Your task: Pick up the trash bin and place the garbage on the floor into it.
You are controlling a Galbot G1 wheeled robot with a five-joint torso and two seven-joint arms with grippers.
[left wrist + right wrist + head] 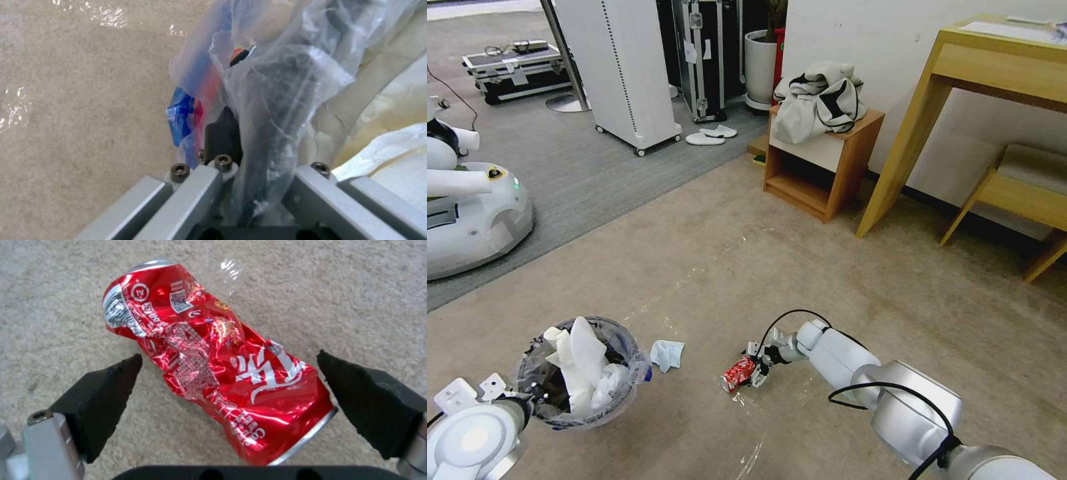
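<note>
Right gripper [227, 386] fingers [100, 400] apart, low

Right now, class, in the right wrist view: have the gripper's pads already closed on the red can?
No: the right gripper is open, its black pads standing either side of the crushed red can with floor showing between.

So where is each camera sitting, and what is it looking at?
Head view: on the robot's head, looking down at the floor; both arms show, trash bin left, soda can right.
Left wrist view: on the left wrist, looking along the left gripper clamped on the bin's plastic bag.
Right wrist view: on the right wrist, looking down between the open right gripper at the can.
Head and right wrist views share the can.
</note>
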